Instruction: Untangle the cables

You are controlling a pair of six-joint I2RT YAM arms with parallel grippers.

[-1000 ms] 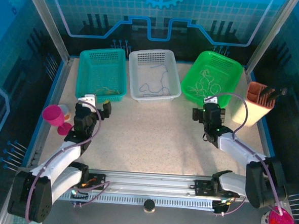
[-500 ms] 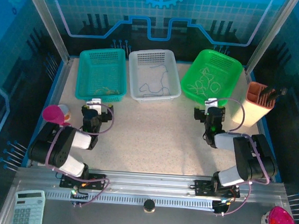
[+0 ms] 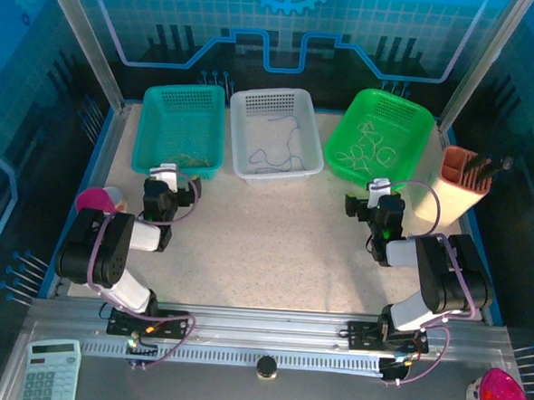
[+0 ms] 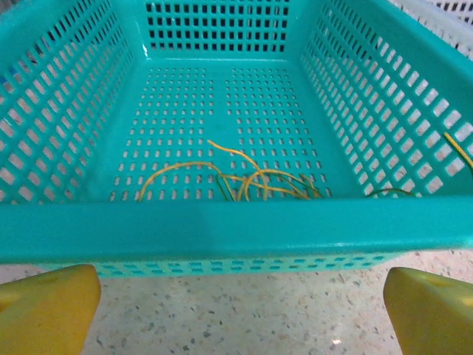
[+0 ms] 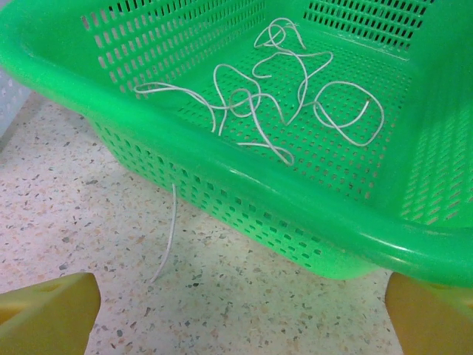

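Cables [image 3: 370, 150] lie in three baskets at the far side of the table [image 3: 273, 246]: yellowish wires [image 4: 244, 181] in the teal basket [image 4: 222, 229], a dark wire [image 3: 277, 151] in the white basket [image 3: 275, 99], and whitish wires [image 5: 288, 89] looped over one another in the green basket [image 5: 295, 203]. The left end effector [image 4: 240, 314] hangs just before the teal rim and the right end effector [image 5: 240, 314] just before the green one, both spread wide with nothing between the fingers. Trouble seems likeliest at the green basket: one loose white end [image 5: 171, 229] appears to poke out through the mesh wall and trail onto the table, so a pull from above could snag it in the holes and drag or tip the basket. The whitish loops cross in several places, so a pinch there may lift several together and tighten the tangle.
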